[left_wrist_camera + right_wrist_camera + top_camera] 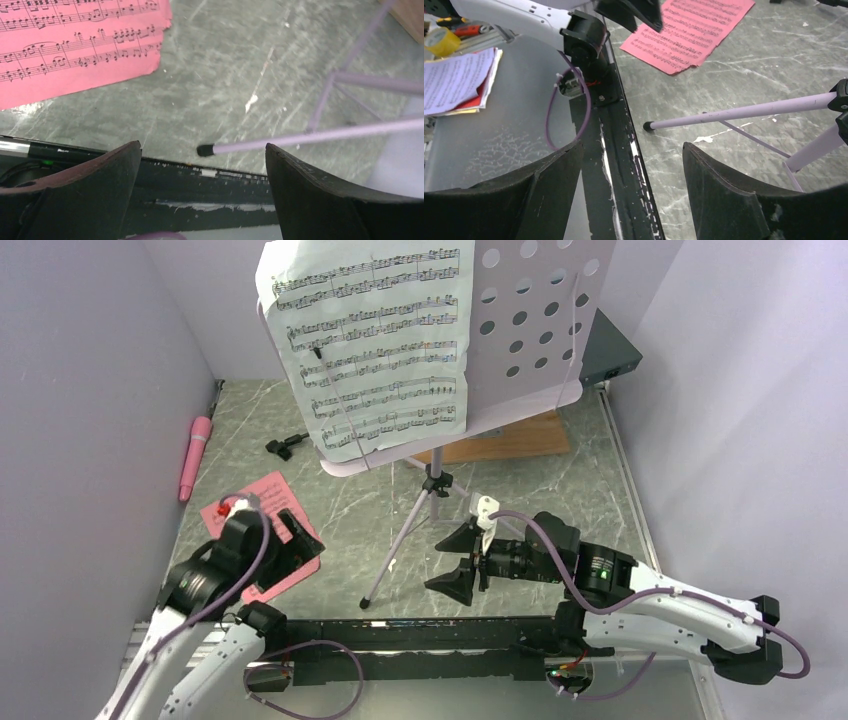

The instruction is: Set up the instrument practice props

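The pale lavender perforated stand desk [540,320] stands on the pale lavender tripod [420,520] at the table's middle. A white music sheet [375,340] rests on the desk. A pink music sheet [262,502] lies flat at the near left. My left gripper [297,538] hovers open and empty at its right edge. In the left wrist view the pink sheet [75,45] is at the upper left and a tripod leg [300,140] crosses ahead of the gripper [202,150]. My right gripper [458,562] is open and empty right of the tripod's near leg [744,111]. The pink microphone [194,455] lies by the left wall. A small black mic-stand piece [287,447] lies beside it.
A dark flat box [610,350] sits at the back right behind the desk. A wooden board [510,440] lies under the desk. A black rail [400,635] runs along the near edge. A stack of papers [459,80] lies off the table beyond the rail.
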Motion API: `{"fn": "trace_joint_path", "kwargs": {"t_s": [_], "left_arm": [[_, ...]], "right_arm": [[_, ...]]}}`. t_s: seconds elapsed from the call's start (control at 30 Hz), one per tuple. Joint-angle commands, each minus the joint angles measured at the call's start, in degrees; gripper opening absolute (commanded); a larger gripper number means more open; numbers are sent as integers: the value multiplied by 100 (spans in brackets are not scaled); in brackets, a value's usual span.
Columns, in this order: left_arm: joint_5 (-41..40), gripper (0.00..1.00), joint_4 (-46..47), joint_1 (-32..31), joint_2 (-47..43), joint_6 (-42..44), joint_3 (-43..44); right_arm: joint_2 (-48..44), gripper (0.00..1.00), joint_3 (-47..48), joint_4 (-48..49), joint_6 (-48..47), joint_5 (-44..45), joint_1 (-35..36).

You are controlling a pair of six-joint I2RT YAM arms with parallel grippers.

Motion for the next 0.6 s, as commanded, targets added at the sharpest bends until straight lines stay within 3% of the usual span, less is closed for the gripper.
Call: {"fn": "trace_joint_path", "kwargs": {"t_s": [0.0,0.17,0.33,0.43,0.57], "left_arm": [[-729,100,798,16,1493,-567,-128],[-1451,100,838,477,3684,-486,546],[-634,99,1110,1799,5182,416,1283],[-665,99,1133,1862,6094,868,1916],[-791,95,457,1858,7471,750,2800]], "right_arm": [[-150,75,18,459,361,71,9],[-323,73,-78,452,584,7,22],[-517,73,-249,607,612,41,26],[-555,73,-343,765,613,28,27],[-594,73,-494,942,622,-38,27]]}}
